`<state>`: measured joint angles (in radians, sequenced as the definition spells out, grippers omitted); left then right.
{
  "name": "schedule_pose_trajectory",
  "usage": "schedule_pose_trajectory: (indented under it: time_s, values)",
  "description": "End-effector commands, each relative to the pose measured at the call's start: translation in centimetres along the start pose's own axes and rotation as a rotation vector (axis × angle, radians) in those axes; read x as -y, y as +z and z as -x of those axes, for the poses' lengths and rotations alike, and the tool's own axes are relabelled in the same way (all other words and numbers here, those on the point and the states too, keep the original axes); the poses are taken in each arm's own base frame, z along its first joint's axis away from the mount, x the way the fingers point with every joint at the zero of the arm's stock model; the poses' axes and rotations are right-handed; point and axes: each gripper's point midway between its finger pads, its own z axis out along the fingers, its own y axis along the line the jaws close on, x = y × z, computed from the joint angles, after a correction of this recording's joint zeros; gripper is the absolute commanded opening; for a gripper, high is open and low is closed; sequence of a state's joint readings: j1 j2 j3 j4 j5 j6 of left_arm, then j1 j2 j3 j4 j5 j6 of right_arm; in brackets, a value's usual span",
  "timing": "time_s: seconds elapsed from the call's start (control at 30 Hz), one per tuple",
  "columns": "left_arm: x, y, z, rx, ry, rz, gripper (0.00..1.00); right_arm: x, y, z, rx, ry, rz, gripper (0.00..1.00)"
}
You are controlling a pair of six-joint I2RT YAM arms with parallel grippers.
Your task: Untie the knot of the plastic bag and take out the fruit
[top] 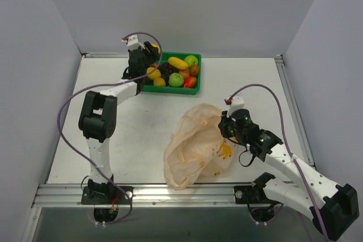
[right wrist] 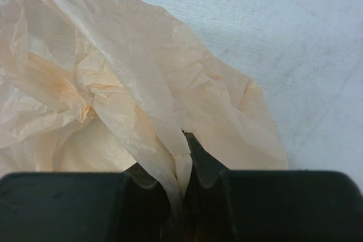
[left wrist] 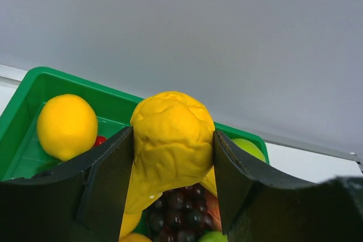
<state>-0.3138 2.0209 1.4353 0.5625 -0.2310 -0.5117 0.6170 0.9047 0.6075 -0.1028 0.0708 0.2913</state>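
Upper centre of the top view: a knobbly yellow fruit is clamped in the left gripper directly above the left end of the green tray, while the plastic bag, lower centre, is pinched at its right edge by the right gripper.

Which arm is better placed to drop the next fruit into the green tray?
Left. The left claw grips a bumpy yellow fruit over the green tray, while the right claw is shut on the plastic bag, away from the tray.
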Motion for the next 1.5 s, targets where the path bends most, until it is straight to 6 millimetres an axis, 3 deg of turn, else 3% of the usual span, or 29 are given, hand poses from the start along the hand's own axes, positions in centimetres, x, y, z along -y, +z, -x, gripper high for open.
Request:
schedule_pose_trajectory:
  time_s: [0.0,0.13,0.23,0.4,0.43,0.47,0.5,0.53,0.57,0.6,0.63,0.67,0.7,0.73,0.77,0.8,0.83,0.87,0.9,0.93,1.0,1.03,1.13,1.17,1.2,1.27,1.3,1.37,1.47]
  values:
    - [1.8,2.7,3.2,0.114,-0.025,-0.095,0.61,-0.6,-0.7,1.4,0.026,-0.023,0.025,0.07]
    - [2.2,5.1,1.8,0.109,-0.023,-0.149,0.83,-0.3,-0.4,1.3,0.019,-0.029,0.006,0.07]
    - [2.7,5.1,1.9,0.108,-0.007,-0.178,0.96,0.2,-0.4,1.7,0.029,-0.035,-0.021,0.07]
    - [3.2,2.9,4.1,0.131,0.021,-0.177,0.97,1.3,-1.3,3.6,0.077,-0.061,-0.088,0.08]
    - [4.1,1.7,6.5,0.164,0.025,-0.189,0.97,1.4,-1.6,3.9,0.084,-0.067,-0.092,0.08]
    - [3.5,0.8,6.1,0.15,0.044,-0.173,0.97,1.4,-2.0,4.5,0.099,-0.07,-0.094,0.09]
    - [3.7,-0.1,7.0,0.161,0.05,-0.172,0.97,1.5,-2.2,4.7,0.105,-0.075,-0.098,0.1]
    - [4.5,-1.9,10.0,0.209,0.045,-0.172,0.97,1.6,-2.7,4.9,0.114,-0.078,-0.101,0.11]
    - [4.6,-3.1,11.1,0.223,0.049,-0.168,0.97,1.8,-2.9,5.1,0.122,-0.077,-0.107,0.11]
    - [3.5,-4.2,10.2,0.193,0.061,-0.138,0.97,1.9,-3.2,5.4,0.131,-0.077,-0.11,0.12]
    - [4.3,-6.6,13.6,0.247,0.053,-0.135,0.97,1.9,-3.6,5.6,0.139,-0.078,-0.11,0.12]
    - [4.2,-7.9,14.3,0.248,0.056,-0.119,0.97,2.0,-3.9,5.7,0.143,-0.078,-0.112,0.13]
    - [2.8,-9.0,12.9,0.189,0.075,-0.073,0.98,1.9,-4.1,5.8,0.152,-0.076,-0.106,0.13]
    - [3.5,-11.7,15.7,0.228,0.067,-0.078,0.98,2.0,-4.5,5.9,0.163,-0.074,-0.101,0.14]
    - [2.9,-13.1,16.0,0.221,0.062,-0.045,0.98,1.9,-4.6,5.9,0.166,-0.069,-0.097,0.16]
    - [1.8,-14.4,14.9,0.153,0.075,0.0,0.98,1.9,-4.8,5.8,0.165,-0.068,-0.089,0.17]
    - [1.8,-17.1,16.5,0.165,0.058,0.008,0.97,1.8,-5.0,5.6,0.159,-0.057,-0.087,0.17]
    - [1.2,-18.5,16.6,0.148,0.063,0.037,0.97,1.8,-5.1,5.5,0.155,-0.053,-0.081,0.18]
    - [-0.1,-20.2,15.0,0.064,0.085,0.089,0.97,1.7,-5.3,5.2,0.151,-0.048,-0.072,0.18]
    - [-0.3,-22.7,16.0,0.072,0.078,0.091,0.97,1.8,-5.5,4.8,0.147,-0.038,-0.073,0.19]
    - [-2.0,-25.9,14.1,-0.029,0.109,0.137,0.97,1.9,-5.8,4.3,0.144,-0.01,-0.075,0.24]
    - [-2.3,-28.2,14.8,-0.015,0.115,0.129,0.97,2.3,-6.3,3.9,0.142,-0.001,-0.086,0.27]
    - [-3.8,-33.3,14.6,-0.05,0.164,0.144,0.97,2.9,-7.4,2.9,0.14,0.017,-0.092,0.48]
    - [-4.5,-34.4,14.1,-0.064,0.178,0.153,0.97,2.9,-7.7,2.7,0.143,0.017,-0.09,0.63]
    - [-5.2,-36.6,14.3,-0.058,0.183,0.167,0.98,3.1,-8.1,2.6,0.152,0.023,-0.093,0.69]
    - [-6.1,-38.6,14.1,-0.056,0.202,0.179,0.97,3.8,-9.6,2.8,0.188,0.036,-0.109,0.84]
    - [-6.7,-40.4,14.2,-0.048,0.202,0.184,0.97,4.0,-10.3,3.2,0.206,0.042,-0.116,0.89]
    - [-7.5,-42.0,14.3,-0.03,0.205,0.202,0.97,4.9,-12.1,3.6,0.242,0.05,-0.144,1.0]
    - [-9.0,-44.5,14.5,0.019,0.2,0.232,0.97,6.1,-14.9,4.5,0.301,0.066,-0.179,1.0]
